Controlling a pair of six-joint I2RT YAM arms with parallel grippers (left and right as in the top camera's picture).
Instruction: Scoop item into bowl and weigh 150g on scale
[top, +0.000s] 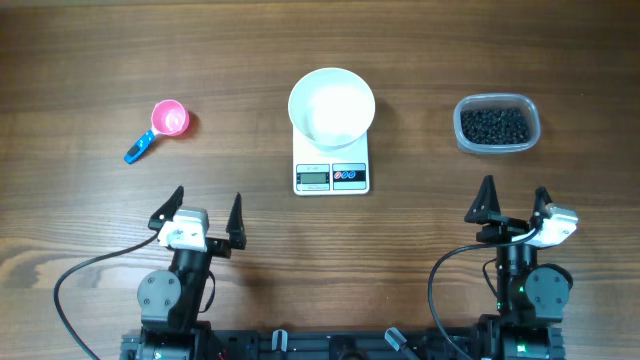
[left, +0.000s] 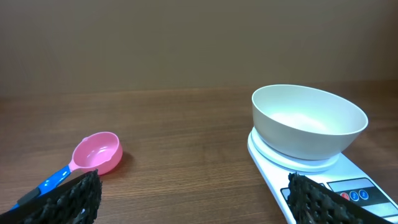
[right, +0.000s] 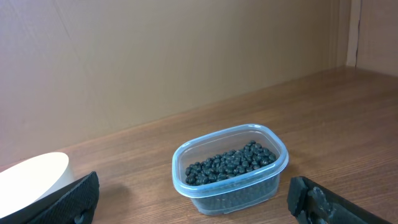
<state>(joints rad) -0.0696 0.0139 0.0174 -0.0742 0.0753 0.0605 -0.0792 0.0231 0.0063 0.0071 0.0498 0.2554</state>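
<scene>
The white bowl (top: 332, 105) (left: 308, 127) sits empty on the white scale (top: 331, 174) (left: 367, 190) at the table's middle. The item, small black beans (top: 494, 125) (right: 230, 163), fills a clear plastic tub (top: 497, 124) (right: 230, 168) at the right. A pink scoop (top: 168, 120) (left: 94, 153) with a blue handle lies at the left. My left gripper (top: 208, 206) (left: 193, 194) stands open near the front edge, below the scoop and left of the scale. My right gripper (top: 514, 200) (right: 193, 198) is open too, just in front of the tub. Neither holds anything.
Bare wooden tabletop (top: 80, 190) lies between the objects and around both arms. A plain brown wall stands behind the table in both wrist views.
</scene>
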